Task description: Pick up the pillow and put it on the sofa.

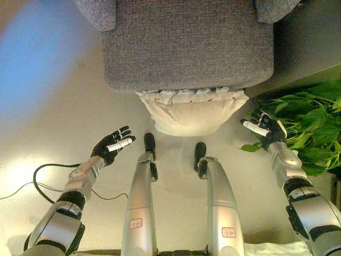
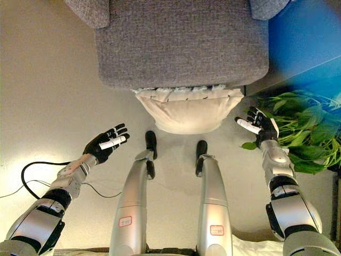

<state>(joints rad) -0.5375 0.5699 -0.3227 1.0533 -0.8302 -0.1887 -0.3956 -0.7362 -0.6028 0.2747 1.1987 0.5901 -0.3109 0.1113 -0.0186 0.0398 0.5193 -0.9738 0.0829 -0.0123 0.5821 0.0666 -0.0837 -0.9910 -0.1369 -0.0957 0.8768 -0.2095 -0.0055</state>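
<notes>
A cream pillow (image 1: 193, 112) with a frilled edge leans on the floor against the front of the grey sofa (image 1: 186, 45). Its upper edge rests against the front of the seat. My left hand (image 1: 112, 146) hovers over the floor to the pillow's left, palm inward with the fingers spread open and holding nothing. On the pillow's right my right hand (image 1: 262, 128) is also open and empty, a short gap from the pillow's corner. The same pillow (image 2: 186, 109) shows between both hands in the right eye view.
A leafy green plant (image 1: 309, 125) stands close behind my right hand, at the right edge. The sofa's armrests (image 1: 96, 12) flank the seat at the top. Pale floor (image 1: 48, 133) stretches to the left.
</notes>
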